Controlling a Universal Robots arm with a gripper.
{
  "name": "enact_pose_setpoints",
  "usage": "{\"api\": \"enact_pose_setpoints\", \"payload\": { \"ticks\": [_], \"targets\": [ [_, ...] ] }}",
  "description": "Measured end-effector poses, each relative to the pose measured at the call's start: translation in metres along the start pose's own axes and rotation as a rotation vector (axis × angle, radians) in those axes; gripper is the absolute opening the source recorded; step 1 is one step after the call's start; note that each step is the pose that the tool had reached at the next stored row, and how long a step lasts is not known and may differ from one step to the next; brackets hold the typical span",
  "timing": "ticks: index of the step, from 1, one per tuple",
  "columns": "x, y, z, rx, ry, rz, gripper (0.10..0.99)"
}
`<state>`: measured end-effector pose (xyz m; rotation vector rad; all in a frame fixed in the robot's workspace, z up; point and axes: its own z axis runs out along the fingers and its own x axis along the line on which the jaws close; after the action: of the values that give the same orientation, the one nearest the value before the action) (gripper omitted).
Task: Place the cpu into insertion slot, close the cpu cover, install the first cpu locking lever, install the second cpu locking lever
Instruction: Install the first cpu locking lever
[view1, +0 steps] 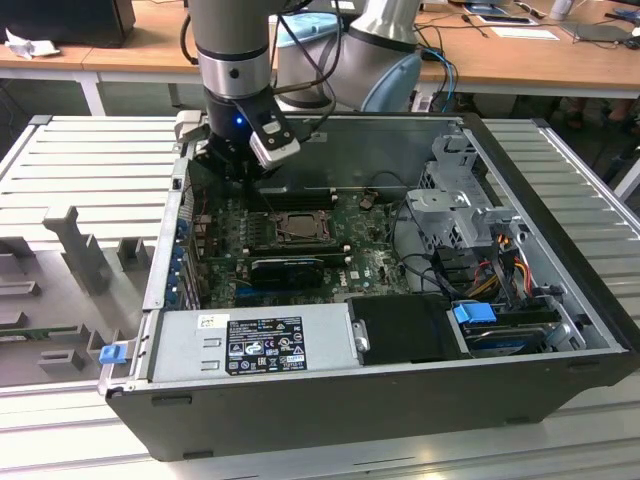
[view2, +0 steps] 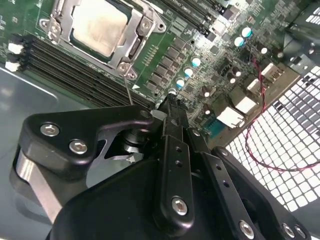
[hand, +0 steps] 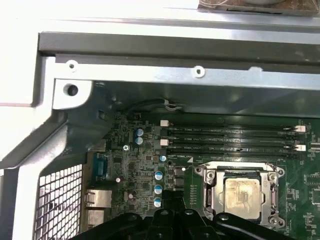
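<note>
**On the ribbed counter, an open case: gripper closed beside the socket, chip seated**

A grey ribbed metal counter (view1: 90, 170) carries a black open-topped computer case (view1: 560, 300), with wooden desks (view1: 500, 55) behind it. Room inside the case is tight. A grey power supply box (view1: 255, 345) lines the near side, and a silver drive cage (view1: 455, 200) with loose cables fills the exterior view's right. The far steel wall (view1: 380, 140) rises just behind the robot arm (view1: 235, 60), which reaches down into the far corner on the exterior view's left.

In the second wrist view the black gripper (view2: 169, 105) has its fingers drawn together at the tips, with no gap and nothing seen between them. It hangs low over the green motherboard (view2: 165, 35), between the long black memory slots (view2: 75, 70) and the perforated rear wall (view2: 280, 150). A thin metal rod (view2: 129, 90) runs from the socket's corner towards the gripper, but I cannot tell whether the two touch.

The pale silver-beige square cpu (hand: 242, 194) lies flat in the dark square insertion slot (view1: 275, 232), near the gripper but apart from it. The grey metal cpu cover (view2: 142, 30) lies down around the chip, whose face shows through the window. Blue-topped capacitors (hand: 158, 189) stand between the gripper and the rear ports.
</note>
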<state>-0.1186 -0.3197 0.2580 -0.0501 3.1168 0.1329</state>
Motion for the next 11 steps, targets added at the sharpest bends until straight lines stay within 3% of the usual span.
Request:
{"api": "enact_pose_setpoints", "payload": {
  "ticks": [11],
  "targets": [
    [0.0001,0.0174,0.0047,0.000,0.0001,0.000,0.106]
  ]
}}
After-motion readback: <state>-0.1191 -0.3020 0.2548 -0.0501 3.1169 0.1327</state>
